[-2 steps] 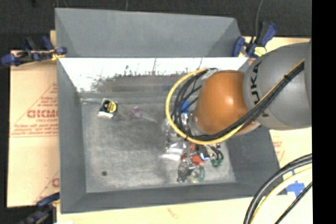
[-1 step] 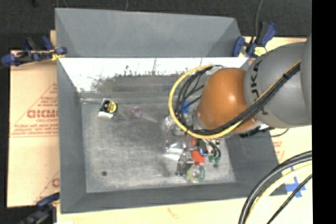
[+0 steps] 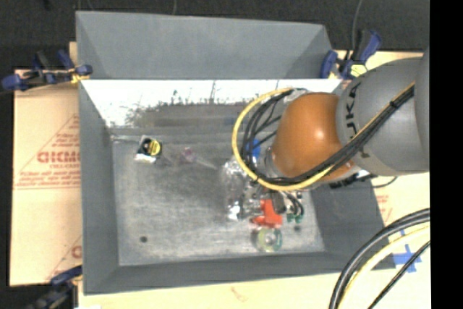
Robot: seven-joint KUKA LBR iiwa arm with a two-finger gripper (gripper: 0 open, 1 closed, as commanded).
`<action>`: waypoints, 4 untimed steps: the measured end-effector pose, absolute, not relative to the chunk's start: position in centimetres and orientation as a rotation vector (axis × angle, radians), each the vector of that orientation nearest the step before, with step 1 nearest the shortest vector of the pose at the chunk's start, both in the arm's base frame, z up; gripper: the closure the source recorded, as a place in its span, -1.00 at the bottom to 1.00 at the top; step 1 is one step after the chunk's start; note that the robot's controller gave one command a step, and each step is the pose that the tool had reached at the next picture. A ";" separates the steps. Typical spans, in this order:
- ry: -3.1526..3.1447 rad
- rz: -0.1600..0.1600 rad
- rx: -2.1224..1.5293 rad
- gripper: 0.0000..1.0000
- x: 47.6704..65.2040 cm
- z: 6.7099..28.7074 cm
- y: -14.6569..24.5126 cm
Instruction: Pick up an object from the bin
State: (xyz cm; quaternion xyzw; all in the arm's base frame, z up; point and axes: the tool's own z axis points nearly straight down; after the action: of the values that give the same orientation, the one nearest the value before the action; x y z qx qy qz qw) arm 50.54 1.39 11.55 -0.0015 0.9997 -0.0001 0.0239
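Lifting one item cleanly out of this cluster is judged to call for a straight, vertical approach centred on a single piece, closing only once the neighbours are clear. The main risks are catching two items at once or pushing the heap toward the bin wall.

Candidate item: a small red piece [image 3: 269,214] lies on the floor of the bin [image 3: 98,184], toward its near right corner. It is the item closest to the tool and appears partly overlapped by it.

Adjacent items: a clear rounded item [image 3: 267,239] with a greenish tint lies just beside the red piece, on the side of the front wall. A small green item [image 3: 295,213] sits just to the right of the red piece. A crumpled silvery item [image 3: 233,174] lies at the far left edge of the cluster. Whether these items touch one another cannot be settled.

Gripper [image 3: 246,200]: it sits low over the left part of this cluster, just left of the red piece, beneath the orange wrist cover [image 3: 307,134] and its cable loops. How far it is open cannot be told, and nothing can be confirmed in its hold.

Outlying items: a yellow-and-black item [image 3: 147,148] lies well apart, at the far left of the floor, with a faint pale item [image 3: 188,154] near it.
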 end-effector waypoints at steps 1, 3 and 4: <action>3.135 -0.002 -0.008 -1.00 49.6 11.3 1.4; 3.099 -0.005 0.019 -1.00 49.7 11.1 0.4; 3.097 -0.009 -0.463 -1.00 51.6 11.5 0.5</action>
State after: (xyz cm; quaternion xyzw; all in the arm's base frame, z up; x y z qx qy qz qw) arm 51.60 0.52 11.48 -0.1479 0.9890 -0.0028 0.0053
